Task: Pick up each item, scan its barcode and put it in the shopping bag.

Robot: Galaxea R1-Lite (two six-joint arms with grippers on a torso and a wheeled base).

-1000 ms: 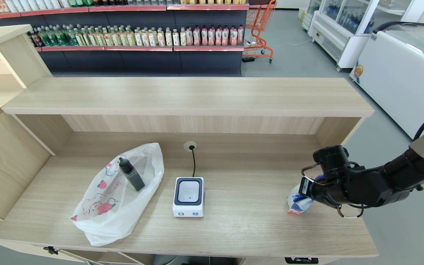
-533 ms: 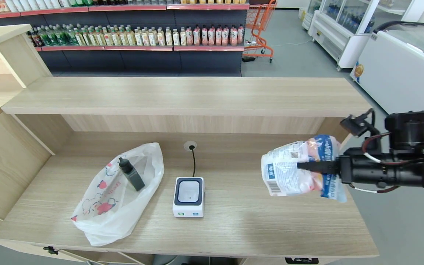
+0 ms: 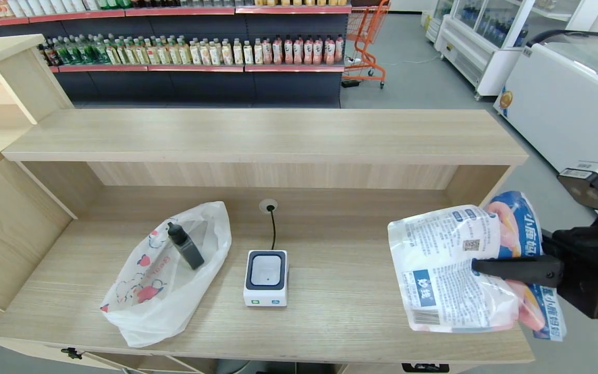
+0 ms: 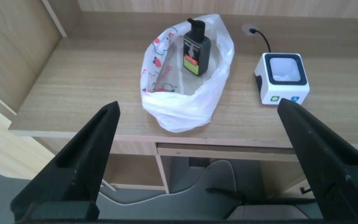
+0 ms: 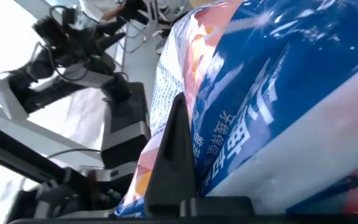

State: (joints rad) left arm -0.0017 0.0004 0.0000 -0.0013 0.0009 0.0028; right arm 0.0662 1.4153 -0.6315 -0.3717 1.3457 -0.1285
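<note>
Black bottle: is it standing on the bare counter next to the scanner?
No, the black bottle lies inside the white shopping bag, apart from the scanner.

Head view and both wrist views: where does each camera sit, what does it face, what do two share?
Head view: on the head, looking down at the counter; right gripper holds a food packet.
Left wrist view: on that wrist, facing shopping bag, bottle, scanner; open left gripper frames them.
Right wrist view: on that wrist, against the food packet; one finger shows.
Shared: head and left wrist show the scanner.
</note>
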